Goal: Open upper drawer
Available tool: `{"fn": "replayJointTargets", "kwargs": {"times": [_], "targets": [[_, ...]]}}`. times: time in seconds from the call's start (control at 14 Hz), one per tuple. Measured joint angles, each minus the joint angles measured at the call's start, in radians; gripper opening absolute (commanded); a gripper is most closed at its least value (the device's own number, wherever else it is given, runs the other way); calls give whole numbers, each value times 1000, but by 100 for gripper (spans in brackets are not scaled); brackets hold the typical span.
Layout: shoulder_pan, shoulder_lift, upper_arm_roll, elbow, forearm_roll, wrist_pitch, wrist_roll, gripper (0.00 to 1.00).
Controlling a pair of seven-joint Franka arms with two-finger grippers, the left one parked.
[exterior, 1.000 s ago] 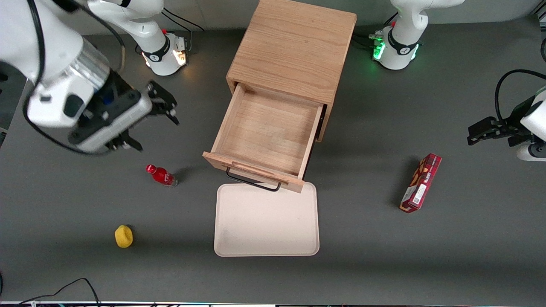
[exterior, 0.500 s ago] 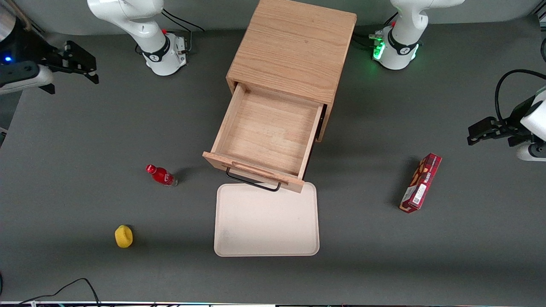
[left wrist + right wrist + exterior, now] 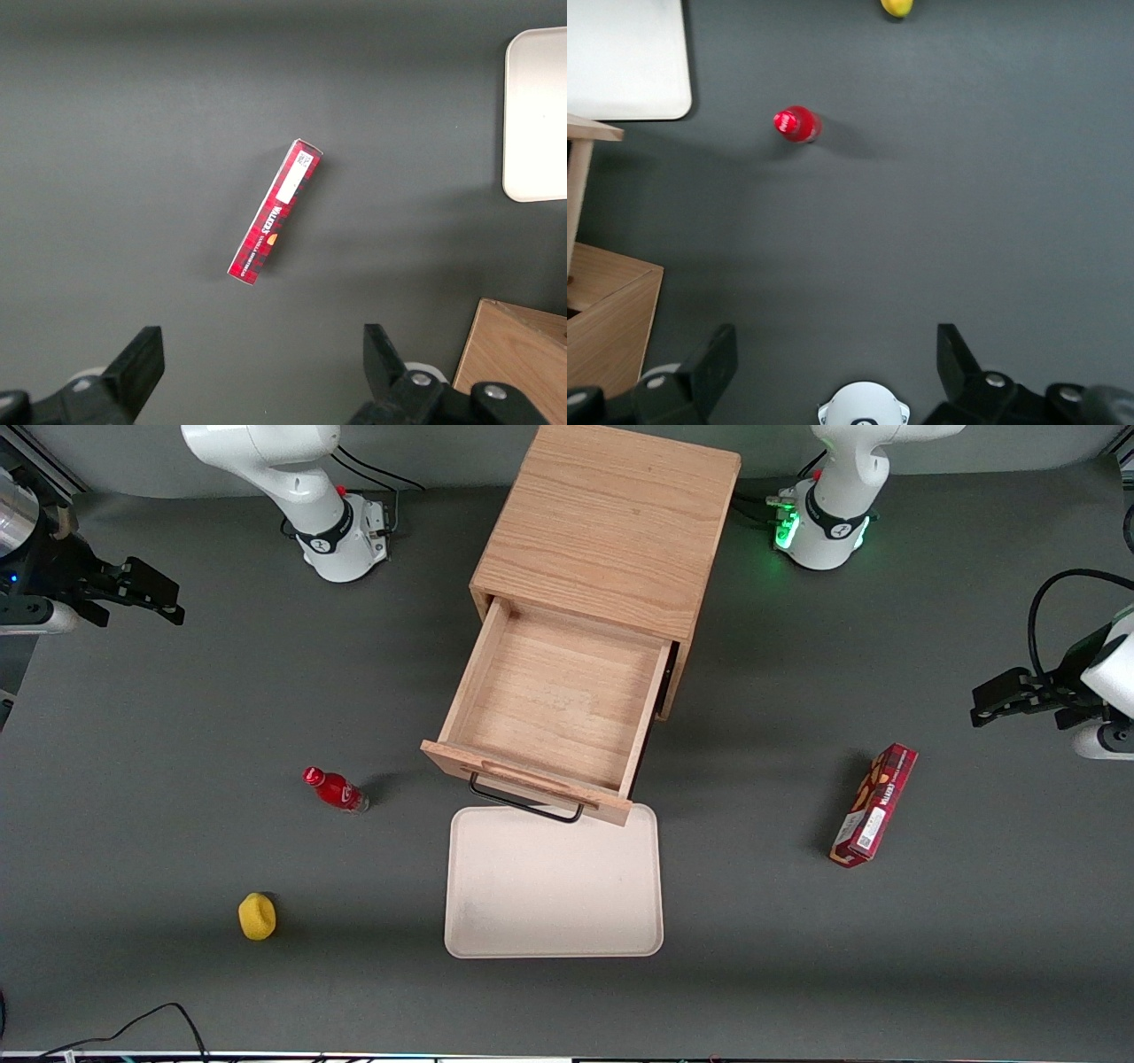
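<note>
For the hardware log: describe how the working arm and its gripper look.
The working arm has glossy white rounded shells, a black band with a white logo near its base, and black cables behind it. Its gripper, at the table's edge, is black, on a silvery wrist, fingers apart.

We see upper drawer (image 3: 556, 707) pulled out over tray (image 3: 554, 886), blocking frame centre; gripper (image 3: 146, 593) open at upper left edge, bare table below; bottle (image 3: 335, 789) lower.

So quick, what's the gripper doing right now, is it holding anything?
Gripper: open, holding nothing, up at the working arm's end of the table, well away from the upper drawer, which is pulled out.
</note>
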Motion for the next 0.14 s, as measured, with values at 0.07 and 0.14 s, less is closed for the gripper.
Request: {"fn": "replayJointTargets", "kwargs": {"times": [0.07, 0.14], "targets": [[0, -5, -5, -5, 0, 9, 0, 100], [1, -5, -5, 1, 0, 14, 2, 100]]}}
